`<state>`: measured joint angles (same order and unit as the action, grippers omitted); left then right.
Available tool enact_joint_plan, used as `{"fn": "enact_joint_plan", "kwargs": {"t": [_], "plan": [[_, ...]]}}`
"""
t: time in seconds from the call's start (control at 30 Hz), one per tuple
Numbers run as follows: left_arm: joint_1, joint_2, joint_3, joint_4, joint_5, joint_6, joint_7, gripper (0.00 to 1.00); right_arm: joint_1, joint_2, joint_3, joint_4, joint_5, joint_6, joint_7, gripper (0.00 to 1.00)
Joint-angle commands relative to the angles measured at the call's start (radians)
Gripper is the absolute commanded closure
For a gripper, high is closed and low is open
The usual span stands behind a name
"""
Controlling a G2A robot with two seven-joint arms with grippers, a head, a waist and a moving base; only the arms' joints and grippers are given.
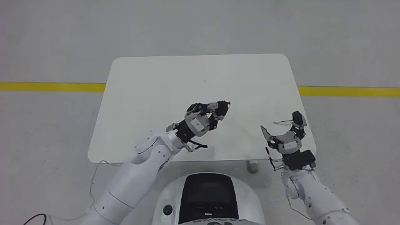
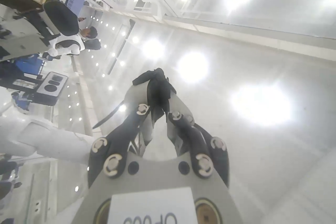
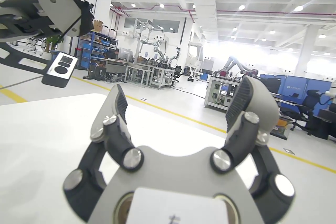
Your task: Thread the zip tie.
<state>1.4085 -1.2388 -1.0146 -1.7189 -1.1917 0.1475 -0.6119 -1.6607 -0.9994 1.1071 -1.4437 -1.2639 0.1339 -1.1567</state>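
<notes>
Your left gripper [image 2: 157, 88] is clamped on the black zip tie [image 2: 108, 116] (its thin tail trails out one side) above the middle of the table [image 1: 187, 81], while your right gripper [image 3: 181, 101] hangs spread open near the right front corner.

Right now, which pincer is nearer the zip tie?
Left. The left pincer is shut on the zip tie; the right pincer is open and apart from it.
</notes>
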Motion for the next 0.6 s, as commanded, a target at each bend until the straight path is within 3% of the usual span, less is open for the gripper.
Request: {"fn": "enact_joint_plan", "kwargs": {"t": [0.0,0.13,0.57], "plan": [[0.001,0.000,0.002,-0.014,0.005,0.000,0.007,1.00,0.000,0.000,0.000,0.000,0.000,0.000,0.000,0.00],[0.007,0.003,-0.001,-0.038,0.013,0.007,-0.003,1.00,0.000,0.000,0.000,0.000,0.000,0.000,0.000,0.00],[0.007,0.003,-0.001,-0.038,0.013,0.007,-0.003,1.00,0.000,0.000,0.000,0.000,0.000,0.000,0.000,0.00]]}}
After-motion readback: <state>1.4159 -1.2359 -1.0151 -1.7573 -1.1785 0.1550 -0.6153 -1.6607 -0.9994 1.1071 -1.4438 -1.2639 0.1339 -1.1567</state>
